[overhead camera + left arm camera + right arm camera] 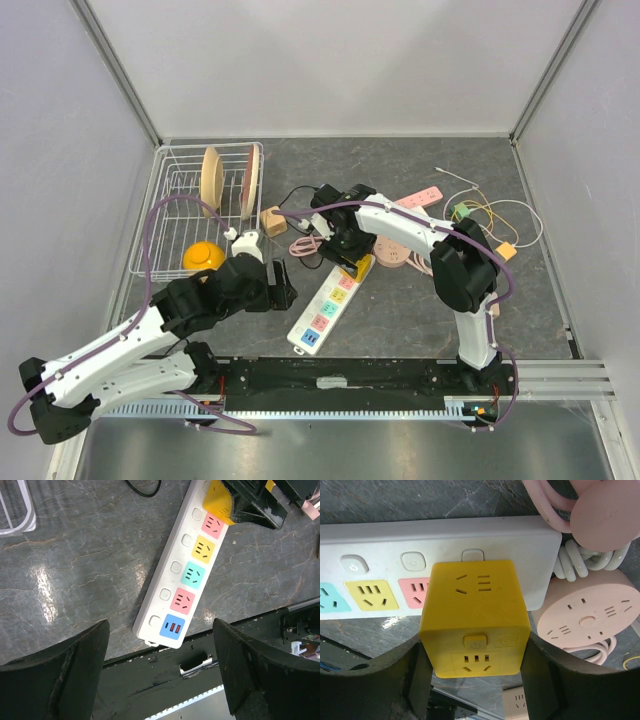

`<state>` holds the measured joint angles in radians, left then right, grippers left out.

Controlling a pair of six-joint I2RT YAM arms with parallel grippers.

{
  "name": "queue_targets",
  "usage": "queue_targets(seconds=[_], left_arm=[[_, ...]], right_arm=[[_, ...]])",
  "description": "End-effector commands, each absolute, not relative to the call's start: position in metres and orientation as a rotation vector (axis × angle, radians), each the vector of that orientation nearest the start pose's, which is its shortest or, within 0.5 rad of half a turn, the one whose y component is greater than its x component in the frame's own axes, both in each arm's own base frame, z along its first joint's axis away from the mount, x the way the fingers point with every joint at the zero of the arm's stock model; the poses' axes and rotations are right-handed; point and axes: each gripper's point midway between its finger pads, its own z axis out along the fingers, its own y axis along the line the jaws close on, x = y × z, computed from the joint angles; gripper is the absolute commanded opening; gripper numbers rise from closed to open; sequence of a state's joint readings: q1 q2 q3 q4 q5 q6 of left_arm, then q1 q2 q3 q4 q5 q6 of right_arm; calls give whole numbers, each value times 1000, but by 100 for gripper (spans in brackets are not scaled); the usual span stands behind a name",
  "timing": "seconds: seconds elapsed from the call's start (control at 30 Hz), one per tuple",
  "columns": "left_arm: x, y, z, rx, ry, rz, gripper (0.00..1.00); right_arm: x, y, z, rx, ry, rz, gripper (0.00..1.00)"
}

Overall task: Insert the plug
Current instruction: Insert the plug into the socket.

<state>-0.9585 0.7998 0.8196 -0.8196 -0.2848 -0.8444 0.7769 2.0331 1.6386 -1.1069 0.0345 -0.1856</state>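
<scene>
Right gripper point(475, 672) clamps the yellow cube plug point(475, 610) over the end socket of the white power strip point(380, 540). Left gripper point(160, 675) hangs open, touching nothing. Risk: unrestrained strip slides or tilted pins jam under pressing.

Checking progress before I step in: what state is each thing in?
white power strip: flat; four coloured sockets free.
yellow cube plug: gripped, on the strip's end socket; seating unclear.
right pincer: shut on the yellow cube plug.
left pincer: open, empty, raised to the left of the strip.
</scene>
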Motion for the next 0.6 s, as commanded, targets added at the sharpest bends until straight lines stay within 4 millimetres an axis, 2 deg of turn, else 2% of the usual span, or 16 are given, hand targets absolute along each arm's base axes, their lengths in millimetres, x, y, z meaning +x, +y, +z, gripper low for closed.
queue_targets(seconds=[0.0, 0.1, 0.17, 0.2, 0.27, 0.3, 0.37, 0.4, 0.43, 0.57], left_arm=[[155, -172, 182, -89, 2347, -551, 90], [155, -169, 183, -103, 2340, -544, 90], [156, -166, 185, -113, 2331, -535, 90], [157, -165, 186, -117, 2329, -532, 90], [158, -163, 190, -127, 2317, -524, 91], [159, -163, 192, -130, 2312, -523, 91], [161, -161, 198, -138, 2299, -515, 91], [162, -161, 200, -141, 2290, -517, 91], [163, -161, 204, -145, 2283, -517, 91], [165, -160, 218, -150, 2252, -530, 91]], right_arm=[[239, 226, -20, -1518, 2908, -79, 0], [244, 231, -8, -1499, 2877, -57, 0], [253, 240, 13, -1473, 2819, -24, 0], [257, 244, 22, -1463, 2789, -11, 14], [270, 256, 50, -1422, 2706, 32, 34], [274, 260, 59, -1404, 2682, 48, 51], [283, 268, 85, -1356, 2615, 82, 66], [285, 271, 93, -1342, 2598, 94, 78], [290, 274, 108, -1308, 2562, 111, 83], [297, 280, 140, -1239, 2475, 146, 98]])
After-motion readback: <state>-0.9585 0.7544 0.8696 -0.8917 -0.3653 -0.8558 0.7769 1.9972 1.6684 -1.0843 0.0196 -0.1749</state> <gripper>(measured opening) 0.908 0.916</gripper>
